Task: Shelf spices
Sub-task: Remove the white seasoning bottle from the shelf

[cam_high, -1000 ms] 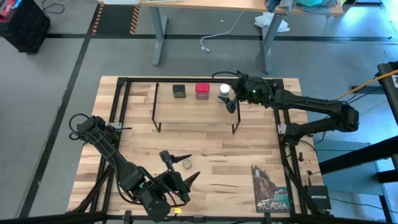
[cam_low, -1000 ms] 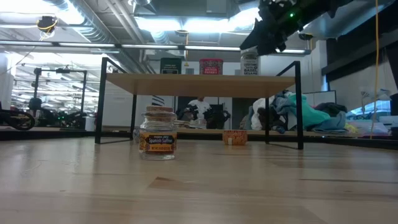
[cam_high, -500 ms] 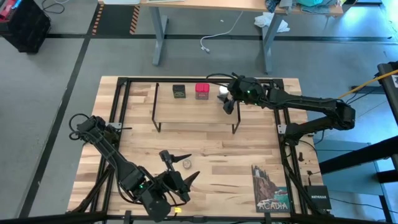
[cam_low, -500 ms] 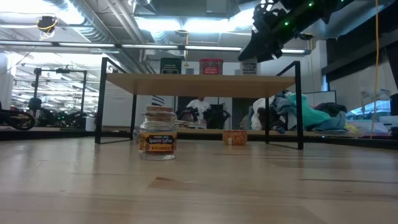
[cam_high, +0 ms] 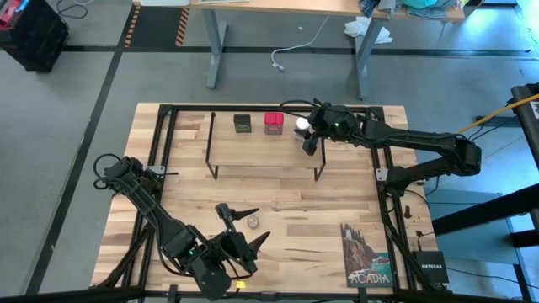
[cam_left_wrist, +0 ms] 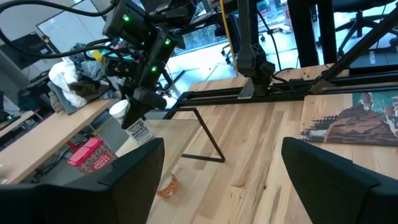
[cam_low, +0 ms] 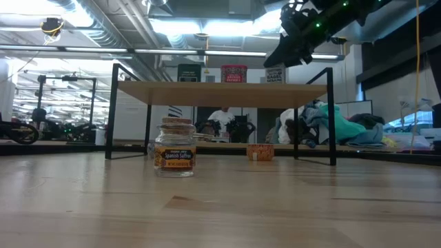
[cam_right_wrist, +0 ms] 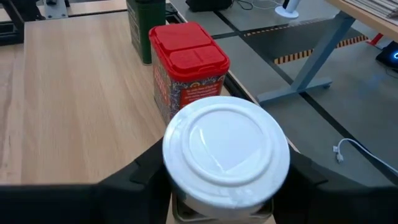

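The shelf [cam_high: 265, 147] stands at the table's far middle. On its far edge stand the dark tin [cam_high: 242, 123] and the red tin [cam_high: 274, 123]. My right gripper [cam_high: 308, 135] is over the shelf's right end, shut on the white-capped jar [cam_right_wrist: 226, 149], next to the red tin [cam_right_wrist: 188, 59]. The tiny cork-topped jar [cam_high: 253, 220] stands on the tabletop at the near middle, also seen in the low view [cam_low: 175, 148]. My left gripper [cam_high: 259, 225] is open right beside it, and the left wrist view [cam_left_wrist: 224, 186] does not show the jar. My right gripper holds the white-capped jar just below its cap [cam_right_wrist: 180, 199], pinched between the two fingers [cam_right_wrist: 134, 177], one on each side. It comes from above, slanting in from the table's right. The jar is about upright, its label [cam_low: 275, 74] low at the shelf plank's top.
A book marked Acadia [cam_high: 366, 257] and a black box [cam_high: 429, 268] lie at the near right corner. A small orange thing [cam_low: 260, 153] sits on the table under the shelf. Black frame rails [cam_high: 160, 151] run along the table's sides. Bare plank lies on the shelf's near half.
My right gripper has moved down and a little toward the table's left and shut on the white-capped jar, which already stood on the shelf beside the red tin. The gripper is still moving.
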Motion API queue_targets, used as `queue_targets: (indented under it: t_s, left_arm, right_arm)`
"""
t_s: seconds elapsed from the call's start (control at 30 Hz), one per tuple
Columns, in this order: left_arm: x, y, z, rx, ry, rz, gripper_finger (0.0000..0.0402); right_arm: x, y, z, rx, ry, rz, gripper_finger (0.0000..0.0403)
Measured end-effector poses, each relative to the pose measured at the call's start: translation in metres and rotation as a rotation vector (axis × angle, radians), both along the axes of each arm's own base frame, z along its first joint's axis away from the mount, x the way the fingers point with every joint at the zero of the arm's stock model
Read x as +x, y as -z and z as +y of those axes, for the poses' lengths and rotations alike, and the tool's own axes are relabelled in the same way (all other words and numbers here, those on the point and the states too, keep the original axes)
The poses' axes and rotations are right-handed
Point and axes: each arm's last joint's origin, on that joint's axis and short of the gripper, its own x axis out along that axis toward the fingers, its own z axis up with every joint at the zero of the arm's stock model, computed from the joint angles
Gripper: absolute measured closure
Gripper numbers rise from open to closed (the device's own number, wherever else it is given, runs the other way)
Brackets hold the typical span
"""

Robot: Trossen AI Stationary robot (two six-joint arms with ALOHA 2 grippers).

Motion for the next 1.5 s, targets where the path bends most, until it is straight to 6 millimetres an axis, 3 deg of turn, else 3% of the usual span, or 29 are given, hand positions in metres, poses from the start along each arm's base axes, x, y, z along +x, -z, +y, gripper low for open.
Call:
queue_targets:
  t_s: [0.13, 0.3, 0.53, 0.67, 0.77, 0.93, 1.1, 1.27, 1.4, 1.5]
  left_arm:
    - [0.000, 0.000, 0.000, -0.001, -0.001, 0.000, 0.0083]
    - [0.000, 0.001, 0.002, 0.005, -0.005, 0.007, 0.0083]
    - [0.006, 0.003, 0.012, 0.014, -0.028, 0.033, 0.0083]
    - [0.010, 0.006, 0.018, -0.018, -0.014, 0.066, 0.0083]
    - [0.013, 0.009, 0.023, -0.047, 0.014, 0.112, 0.0083]
    - [0.020, 0.010, 0.031, -0.034, 0.032, 0.165, 0.0085]
    - [0.027, 0.011, 0.041, -0.029, 0.066, 0.227, 0.0091]
    - [0.033, 0.012, 0.048, -0.027, 0.079, 0.255, 0.0091]
    - [0.037, 0.005, 0.055, -0.002, 0.052, 0.220, 0.0091]
    - [0.035, -0.011, 0.067, 0.010, -0.007, 0.154, 0.0091]
  right_arm:
    - [-0.003, -0.006, 0.003, 0.014, -0.044, -0.033, 0.0203]
    - [-0.016, -0.027, 0.010, 0.021, -0.097, -0.150, 0.0203]
    - [-0.052, -0.069, 0.028, 0.037, -0.234, -0.386, 0.0203]
    - [-0.071, -0.081, 0.035, 0.017, -0.284, -0.443, 0.0203]
    - [-0.079, -0.085, 0.042, 0.017, -0.438, -0.449, 0.0203]
    - [-0.089, -0.090, 0.057, 0.049, -0.835, -0.485, 0.0203]
    - [-0.092, -0.090, 0.062, 0.099, -1.030, -0.493, 0.0203]
    - [-0.092, -0.090, 0.062, 0.105, -1.013, -0.491, 0.0203]
    - [-0.090, -0.088, 0.057, 0.125, -0.830, -0.472, 0.0203]
    - [-0.087, -0.083, 0.056, 0.147, -0.684, -0.445, 0.0203]
